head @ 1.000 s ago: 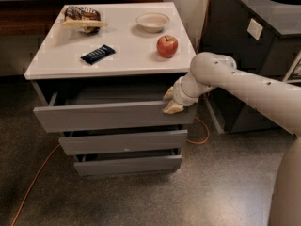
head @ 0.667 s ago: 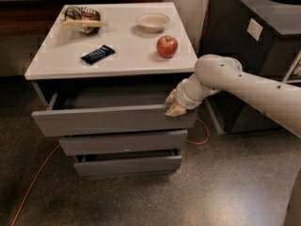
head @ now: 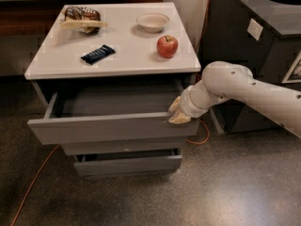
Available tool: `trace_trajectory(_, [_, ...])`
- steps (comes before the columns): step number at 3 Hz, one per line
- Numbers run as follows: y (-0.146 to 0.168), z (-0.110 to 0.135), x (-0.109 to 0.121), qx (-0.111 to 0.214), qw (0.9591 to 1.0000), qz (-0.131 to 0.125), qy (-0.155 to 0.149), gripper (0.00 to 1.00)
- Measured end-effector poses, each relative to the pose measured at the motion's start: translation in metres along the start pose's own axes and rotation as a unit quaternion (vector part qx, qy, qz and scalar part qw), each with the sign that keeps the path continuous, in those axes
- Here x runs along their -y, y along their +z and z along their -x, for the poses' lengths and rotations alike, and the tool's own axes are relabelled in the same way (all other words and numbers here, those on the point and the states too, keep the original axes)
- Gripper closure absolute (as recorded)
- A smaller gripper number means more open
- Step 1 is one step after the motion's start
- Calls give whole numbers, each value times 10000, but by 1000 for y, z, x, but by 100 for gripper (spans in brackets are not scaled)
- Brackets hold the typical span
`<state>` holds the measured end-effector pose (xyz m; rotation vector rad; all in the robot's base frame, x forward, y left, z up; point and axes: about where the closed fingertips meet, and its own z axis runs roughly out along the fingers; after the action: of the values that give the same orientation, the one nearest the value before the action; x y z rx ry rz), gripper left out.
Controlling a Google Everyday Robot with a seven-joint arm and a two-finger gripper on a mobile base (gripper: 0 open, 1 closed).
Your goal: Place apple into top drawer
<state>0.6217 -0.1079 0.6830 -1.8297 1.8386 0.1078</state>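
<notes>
Gripper: the gripper (head: 178,113) sits at the right end of the top drawer (head: 108,128), against the upper edge of its front panel. I cannot tell if it is clamped there or only resting. It carries no apple.
Reason of this hold: the front panel has no handle, so I judge the upper edge is the only place for pulling.
Top drawer: it stands pulled out, the grey inside is open to above, and no object shows in the visible part.
Apple: the apple (head: 167,46) stands on the white top (head: 131,51), above and behind the right rear part of the top drawer, well apart from the gripper.
Neighbours: a cream bowl (head: 153,21) is farther behind the top drawer than the apple; a dark bar (head: 98,54) lies above its left half.
Edges: the white top overhangs the rear of the top drawer, so only the front part is free for lowering.
Open room: right of the top drawer stands a dark bin (head: 254,41), and the arm (head: 244,88) fills the gap between.
Step in hand: probably the opening is near done; the apple is not yet picked.
</notes>
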Motion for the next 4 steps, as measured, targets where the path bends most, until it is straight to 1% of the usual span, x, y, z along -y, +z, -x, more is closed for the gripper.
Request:
trace_trajectory(1, [-11, 7, -31, 60, 9999, 97, -5, 100])
trace_trajectory(3, [-11, 7, -30, 60, 9999, 97, -5, 100])
trace_trajectory(4, [-13, 10, -39, 84, 9999, 114, -25, 100])
